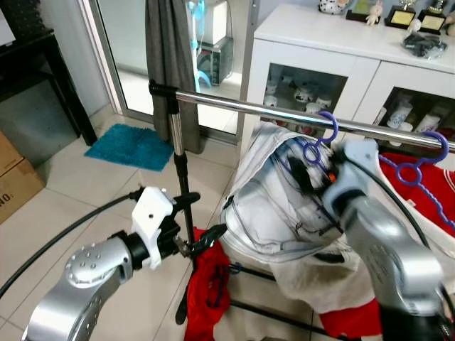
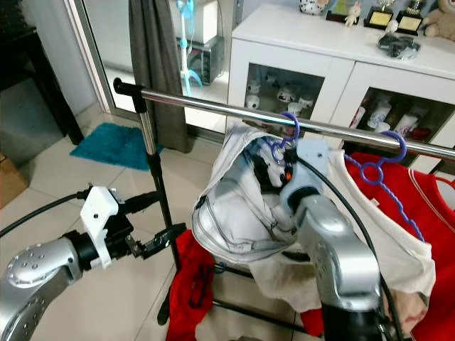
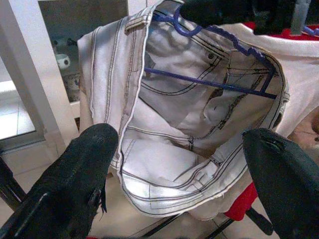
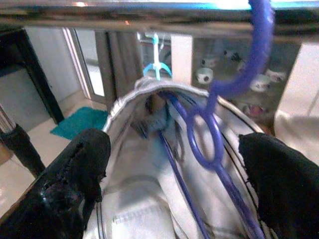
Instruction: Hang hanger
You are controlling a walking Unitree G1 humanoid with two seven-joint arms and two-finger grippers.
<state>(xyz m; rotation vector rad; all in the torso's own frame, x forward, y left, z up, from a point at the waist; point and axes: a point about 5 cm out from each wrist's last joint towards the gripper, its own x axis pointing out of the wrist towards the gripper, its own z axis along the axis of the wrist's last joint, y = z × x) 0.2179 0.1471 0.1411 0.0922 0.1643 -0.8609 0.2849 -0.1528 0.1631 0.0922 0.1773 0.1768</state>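
A: Where is the hanger?

B: The blue hanger (image 2: 284, 145) carries a pair of white jeans (image 2: 238, 209), and its hook curls over the chrome rail (image 2: 213, 105) of the clothes rack. In the right wrist view the hook (image 4: 249, 64) rises to the rail (image 4: 124, 12) at the top.

A: And the right hand?

B: The right hand (image 4: 172, 169) is raised just under the rail at the hanger's neck, fingers spread wide, one black finger (image 4: 79, 169) on either side of the blue loop. It grips nothing; the hanger sits between the fingers, and I cannot tell whether they touch it.

A: The left one?

B: The left hand (image 1: 206, 224) is lower, near the rack's upright post (image 1: 181, 177), pointing toward the jeans. Its fingers (image 3: 75, 169) are wide apart too, with the waistband of the jeans (image 3: 199, 134) seen between them, apart from them.

A: Anything else on the rail?

B: A second blue hanger (image 1: 416, 167) hangs further along to the right with a white garment (image 2: 426, 206). A red cloth (image 1: 210, 280) droops on the rack's lower bar. Behind stand a white cabinet (image 1: 313, 42), a grey curtain (image 1: 170, 50), and a teal mat (image 1: 128, 145) on the tiled floor.
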